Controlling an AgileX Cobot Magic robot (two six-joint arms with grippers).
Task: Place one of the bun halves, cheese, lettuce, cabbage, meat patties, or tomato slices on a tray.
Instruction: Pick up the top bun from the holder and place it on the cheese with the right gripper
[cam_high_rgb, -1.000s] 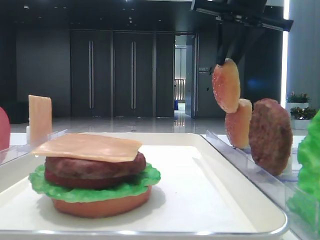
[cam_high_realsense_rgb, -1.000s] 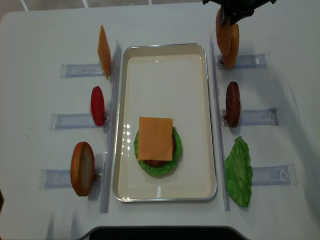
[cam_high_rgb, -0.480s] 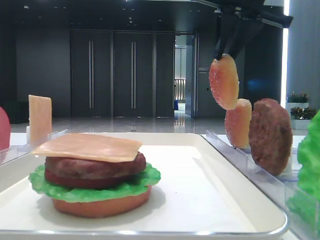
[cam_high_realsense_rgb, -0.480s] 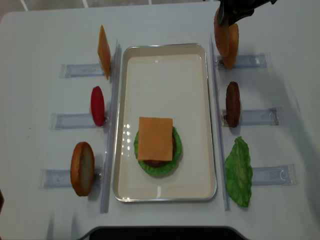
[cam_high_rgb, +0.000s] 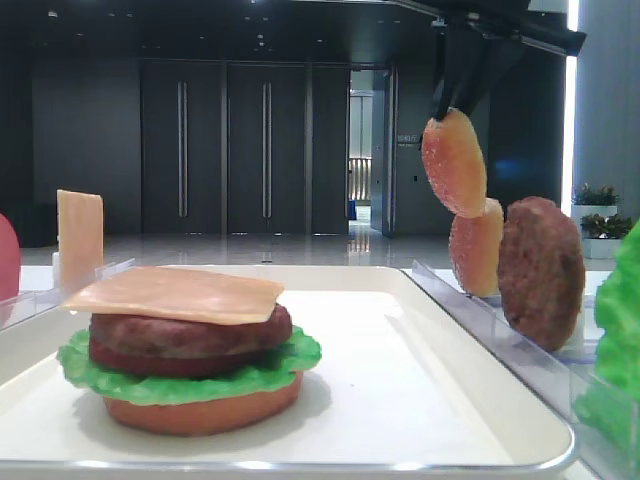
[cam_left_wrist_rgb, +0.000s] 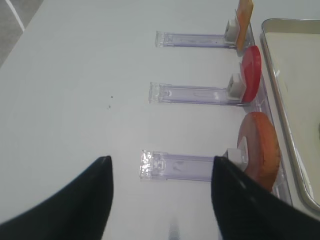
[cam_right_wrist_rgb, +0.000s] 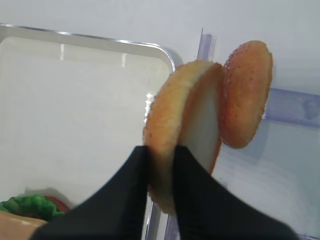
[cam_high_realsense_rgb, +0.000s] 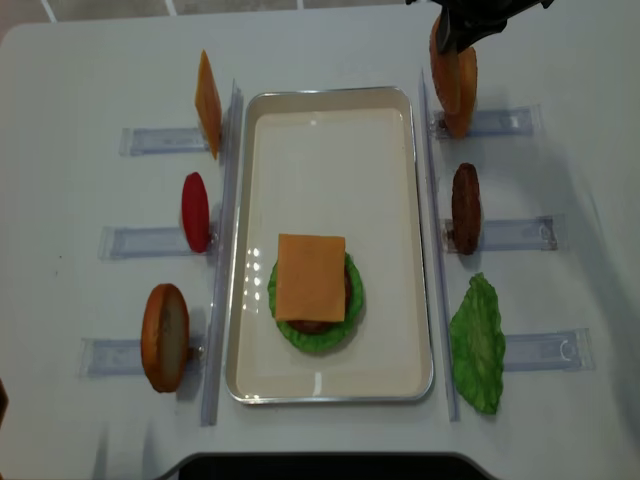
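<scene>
Right gripper (cam_right_wrist_rgb: 160, 175) shows two smooth matte-black fingers (cam_right_wrist_rgb: 125, 200) — the left gripper (cam_left_wrist_rgb: 160, 200) matches, broad black fingers (cam_left_wrist_rgb: 82, 200) with rounded tips.

glossy white tray (cam_high_realsense_rgb: 330, 385), rough-looking patty (cam_high_rgb: 540, 270), clear, probably plastic racks (cam_left_wrist_rgb: 192, 93)

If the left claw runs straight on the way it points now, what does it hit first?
Probably the nearest clear rack on the table, lying just ahead between its fingers; the left claw stands open. Depth is uncertain.
</scene>
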